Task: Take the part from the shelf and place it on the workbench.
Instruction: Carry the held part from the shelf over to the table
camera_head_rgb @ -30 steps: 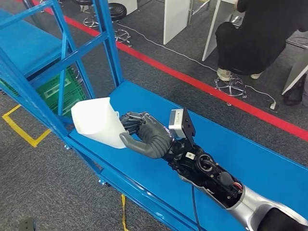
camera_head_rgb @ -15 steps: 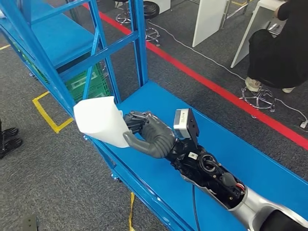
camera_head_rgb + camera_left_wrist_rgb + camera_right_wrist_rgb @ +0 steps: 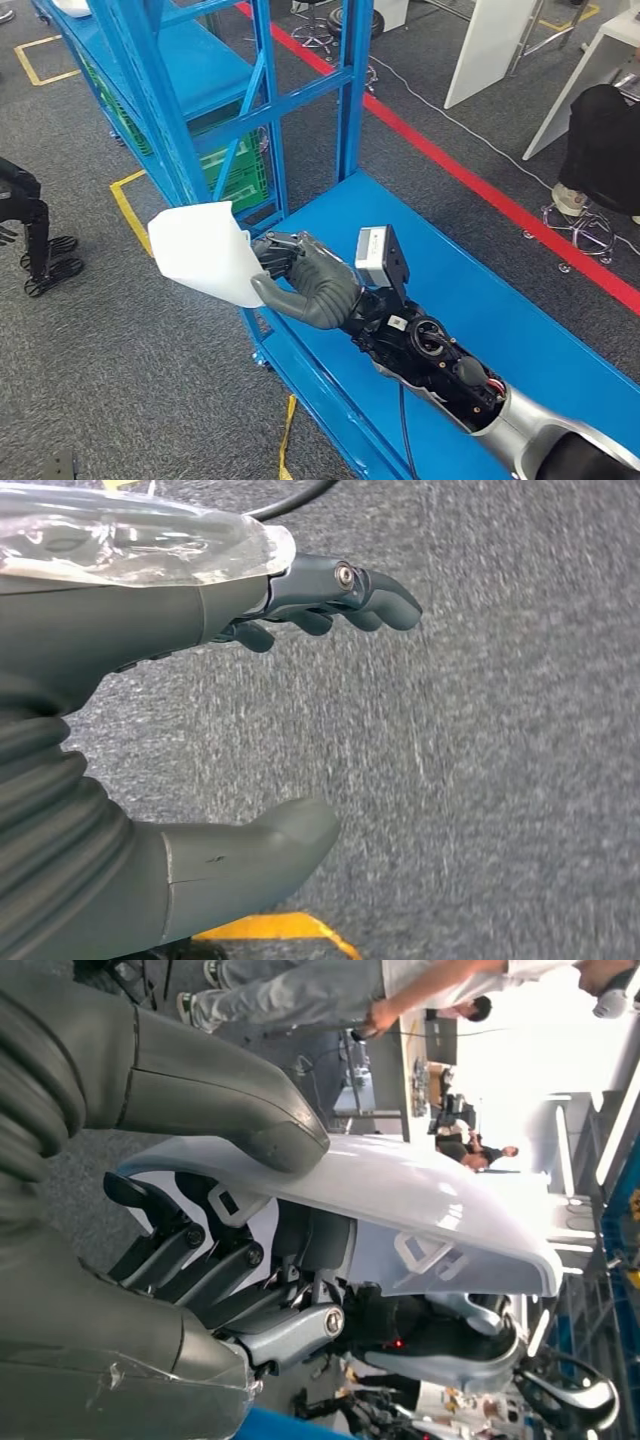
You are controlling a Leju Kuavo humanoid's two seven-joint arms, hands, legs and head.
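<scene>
The part (image 3: 200,250) is a white, curved plastic shell. My right hand (image 3: 313,285) grips its near end, thumb on one face and fingers on the other, and holds it out past the edge of the blue shelf board (image 3: 453,300), above the grey carpet. In the right wrist view the thumb (image 3: 219,1080) presses on the part (image 3: 377,1200) and the dark fingers (image 3: 204,1260) lie under it. My left hand (image 3: 113,640) hangs over the carpet with its fingers (image 3: 362,590) apart from the thumb (image 3: 249,855) and nothing in it.
Blue shelf uprights and braces (image 3: 264,110) rise just behind the part, with a green crate (image 3: 241,175) beyond them. A red floor line (image 3: 483,190) runs past the shelf. Yellow tape (image 3: 128,205) marks the carpet. A seated person (image 3: 604,140) is at the far right.
The whole picture has shifted: the camera has turned, so the shelf frame and floor now sit further right. My right hand holds the part just as before.
</scene>
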